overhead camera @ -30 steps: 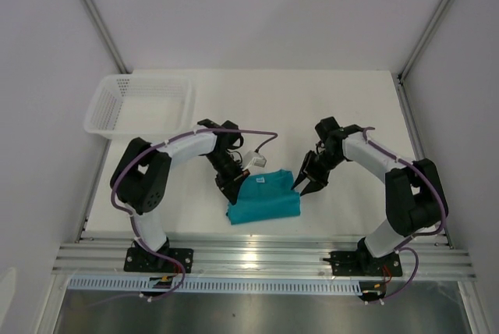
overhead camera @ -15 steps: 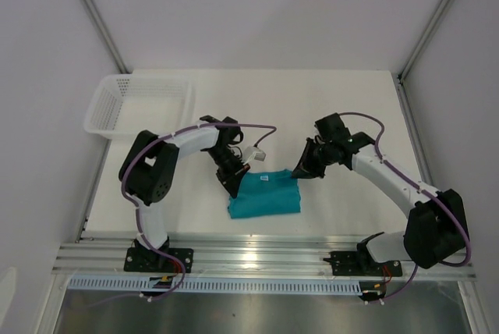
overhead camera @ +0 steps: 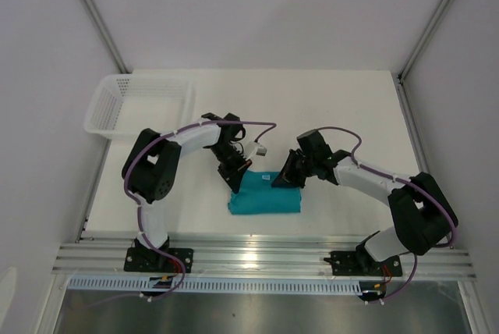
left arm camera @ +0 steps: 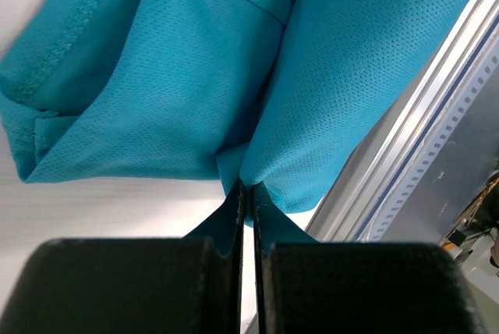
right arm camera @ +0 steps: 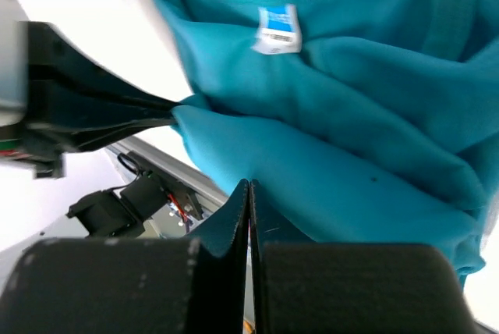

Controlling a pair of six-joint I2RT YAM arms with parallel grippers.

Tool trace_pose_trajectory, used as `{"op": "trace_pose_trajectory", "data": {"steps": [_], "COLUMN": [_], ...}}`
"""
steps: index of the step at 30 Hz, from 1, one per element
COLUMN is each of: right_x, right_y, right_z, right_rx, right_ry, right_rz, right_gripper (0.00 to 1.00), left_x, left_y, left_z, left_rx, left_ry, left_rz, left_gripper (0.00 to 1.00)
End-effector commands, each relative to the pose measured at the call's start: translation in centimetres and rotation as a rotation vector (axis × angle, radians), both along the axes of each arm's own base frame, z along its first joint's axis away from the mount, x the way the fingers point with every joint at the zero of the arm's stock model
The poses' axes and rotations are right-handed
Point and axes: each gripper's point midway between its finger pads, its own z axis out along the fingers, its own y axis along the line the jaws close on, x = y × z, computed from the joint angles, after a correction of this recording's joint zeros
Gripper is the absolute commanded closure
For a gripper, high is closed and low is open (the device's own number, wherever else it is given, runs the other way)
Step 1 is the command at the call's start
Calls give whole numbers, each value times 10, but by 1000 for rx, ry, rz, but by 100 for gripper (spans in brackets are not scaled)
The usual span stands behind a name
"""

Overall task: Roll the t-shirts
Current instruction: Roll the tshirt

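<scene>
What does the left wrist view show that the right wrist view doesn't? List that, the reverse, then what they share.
Left wrist view only: the row of stitching along a hem of the shirt. Right wrist view only: the white neck label, and the left gripper seen from the side, clamped on the cloth. Both: teal cloth pinched in that arm's own shut gripper, the right gripper included.

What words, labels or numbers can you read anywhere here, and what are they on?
No text here is legible.
Small white neck label on the teal t-shirt: it carries blue print, too blurred and small to read.
No other writing, brand or number shows in any view.
</scene>
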Motion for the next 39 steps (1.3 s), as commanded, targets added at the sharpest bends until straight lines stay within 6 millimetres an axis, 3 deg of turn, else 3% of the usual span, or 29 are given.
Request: {"op": "trace_pose_trajectory", "data": {"steps": [1,11,13,16,18,20,23,28,39], "right_x": [4,4,11,18,12,-3,-20,-27,-20], "right_y": [4,-7,-4,11,19,25,29,35,24], "right_z": [-10,-24,-14,21,38,36,24,-1,-46], "right_rx": [26,-51,-49,-2,37,61,93,58,-21], "right_ry": [-4,-11,-55,-206,-268,-285,-266,-229,-124], "right_rz": [-39,-35,-25,41,90,156,232,306,237], "right_gripper": [100,100,100,100,100,100,100,100,100], "left_x": [16,23,23,24,25,26,27,29,33], "left_y": [-2,-2,-2,-2,-2,-3,-2,-1,0], "left_z": [2,-2,-2,-2,-2,-3,-5,-6,-2], "left_rx": [16,51,53,54,58,58,67,73,77], "left_ry": [-41,-39,-35,-40,-42,-45,-48,-62,-92], "left_rz": [39,84,86,90,95,97,102,101,103], "left_gripper": [99,100,99,99,99,99,99,99,97]}}
